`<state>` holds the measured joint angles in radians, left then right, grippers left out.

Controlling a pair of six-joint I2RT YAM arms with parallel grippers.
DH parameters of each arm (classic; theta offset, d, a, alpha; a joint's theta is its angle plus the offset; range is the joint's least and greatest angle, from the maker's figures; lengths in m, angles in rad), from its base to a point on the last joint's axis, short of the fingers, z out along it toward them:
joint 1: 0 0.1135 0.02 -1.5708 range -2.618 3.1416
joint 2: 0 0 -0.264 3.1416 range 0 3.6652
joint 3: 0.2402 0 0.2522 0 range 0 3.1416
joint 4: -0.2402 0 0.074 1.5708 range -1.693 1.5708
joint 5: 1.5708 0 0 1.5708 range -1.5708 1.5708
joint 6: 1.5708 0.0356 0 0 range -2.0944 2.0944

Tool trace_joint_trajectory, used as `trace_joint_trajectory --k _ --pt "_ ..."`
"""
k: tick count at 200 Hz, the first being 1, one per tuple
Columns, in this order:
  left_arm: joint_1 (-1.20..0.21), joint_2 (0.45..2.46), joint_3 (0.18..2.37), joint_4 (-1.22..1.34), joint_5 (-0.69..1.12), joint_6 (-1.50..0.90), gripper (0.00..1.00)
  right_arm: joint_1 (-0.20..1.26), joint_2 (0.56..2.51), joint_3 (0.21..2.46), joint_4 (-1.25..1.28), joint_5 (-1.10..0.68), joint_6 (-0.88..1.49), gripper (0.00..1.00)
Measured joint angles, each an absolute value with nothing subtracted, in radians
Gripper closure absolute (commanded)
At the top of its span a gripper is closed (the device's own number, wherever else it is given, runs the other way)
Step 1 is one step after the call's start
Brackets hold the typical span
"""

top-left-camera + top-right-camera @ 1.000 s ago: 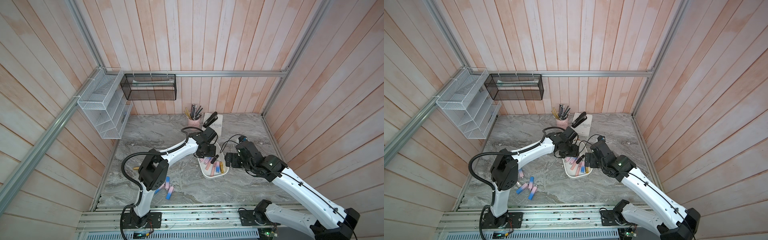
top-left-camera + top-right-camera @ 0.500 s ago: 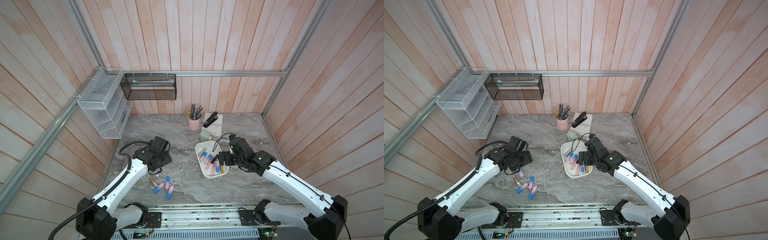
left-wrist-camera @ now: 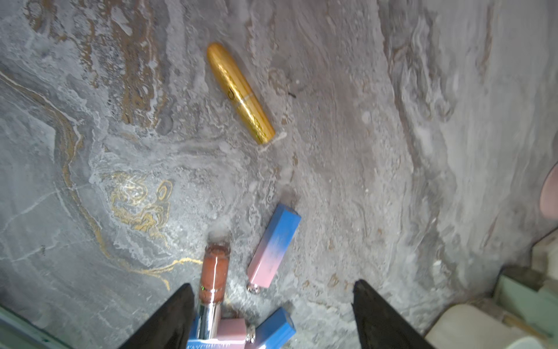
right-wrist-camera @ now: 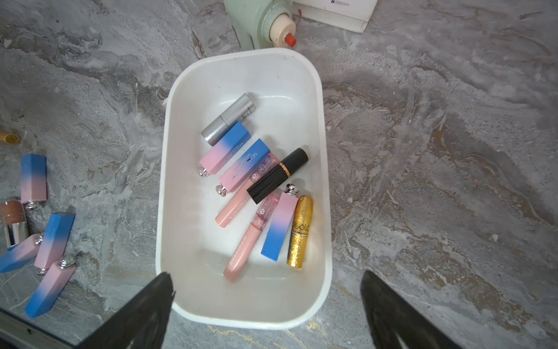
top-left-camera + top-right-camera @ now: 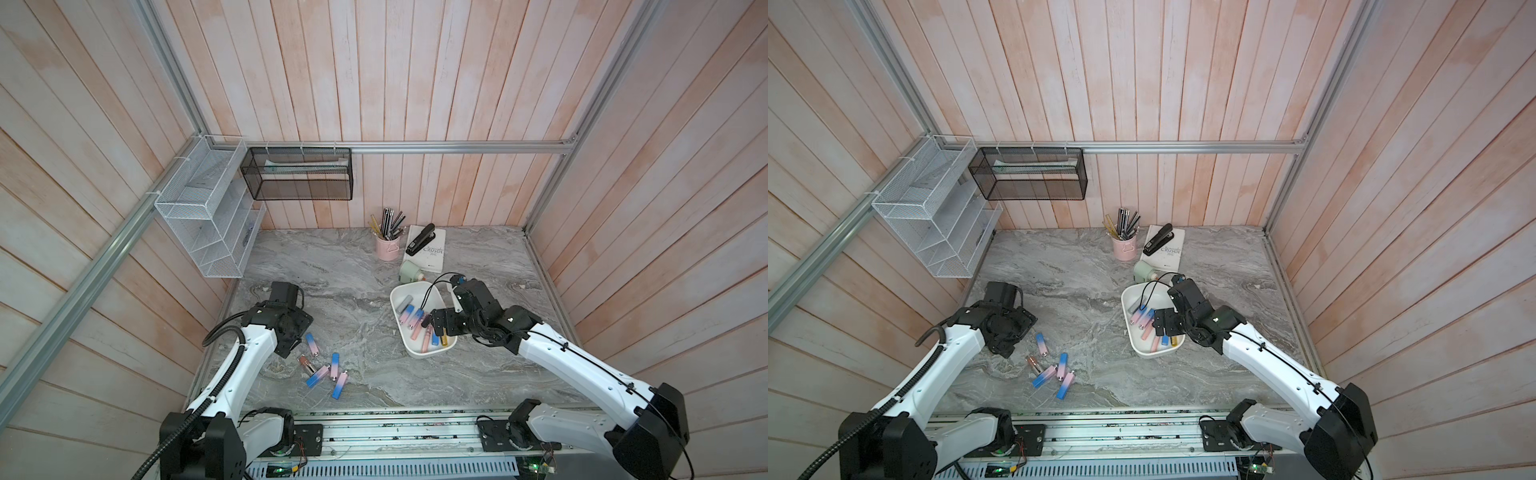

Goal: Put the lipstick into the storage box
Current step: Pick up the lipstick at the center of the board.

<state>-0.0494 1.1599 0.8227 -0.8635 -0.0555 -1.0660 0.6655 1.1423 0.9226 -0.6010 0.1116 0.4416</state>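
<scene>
L gripper point(image 3: 271, 287) was spread, empty, by pink-blue lipstick point(image 3: 273, 244); R gripper point(image 4: 265, 273) spread over storage box point(image 4: 241, 72). Advised crosswise straddle, clear of brown tube point(image 3: 214, 272).

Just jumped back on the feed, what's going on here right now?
Both arms are sorting lipsticks into the white storage box. It already holds eight tubes, and the right gripper hovers open and empty above it. The left gripper, also open and empty, hangs over the loose lipsticks lying on the marble table: four blue-pink ones, a brown lipstick, and a gold lipstick a little apart. Nothing is held at this moment.
</scene>
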Motion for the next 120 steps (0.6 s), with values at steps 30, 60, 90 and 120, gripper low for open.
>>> trace_joint_trajectory --k 30,60,90,120 --pt "0.054 1.210 0.785 -0.809 -0.019 -1.082 0.16 0.623 1.076 0.911 -0.598 0.113 0.442 0.02" --pt "0.067 1.298 0.809 -0.780 -0.011 -1.079 0.16 0.616 1.062 0.888 -0.597 0.113 0.445 0.02" --pt "0.084 1.364 0.841 -0.739 -0.012 -1.063 0.15 0.609 1.066 0.879 -0.597 0.113 0.448 0.02" --pt "0.136 1.402 0.840 -0.704 -0.004 -1.042 0.16 0.606 1.079 0.879 -0.596 0.101 0.455 0.02"
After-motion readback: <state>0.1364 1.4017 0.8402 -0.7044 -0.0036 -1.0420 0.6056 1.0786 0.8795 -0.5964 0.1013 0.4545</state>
